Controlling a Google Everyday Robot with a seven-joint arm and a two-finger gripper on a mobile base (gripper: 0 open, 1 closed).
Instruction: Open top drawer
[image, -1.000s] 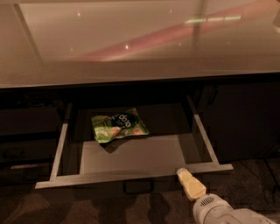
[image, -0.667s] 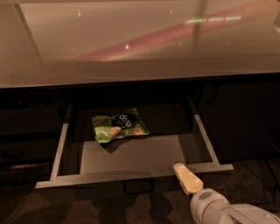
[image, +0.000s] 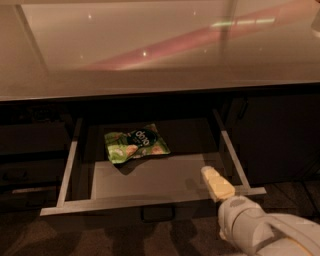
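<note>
Top drawer (image: 150, 182) open (handle (image: 158, 215) barely visible); gripper (image: 214, 179) at front-right corner

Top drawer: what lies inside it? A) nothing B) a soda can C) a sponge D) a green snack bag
D: a green snack bag lies toward the back on the grey floor of the open top drawer; the gripper hovers at its front right corner.

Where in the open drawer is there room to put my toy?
The grey floor of the top drawer is bare along the front, between the green snack bag and the front edge, left of the pincer. The bag takes the back; the pincer crowds the right front corner.
</note>
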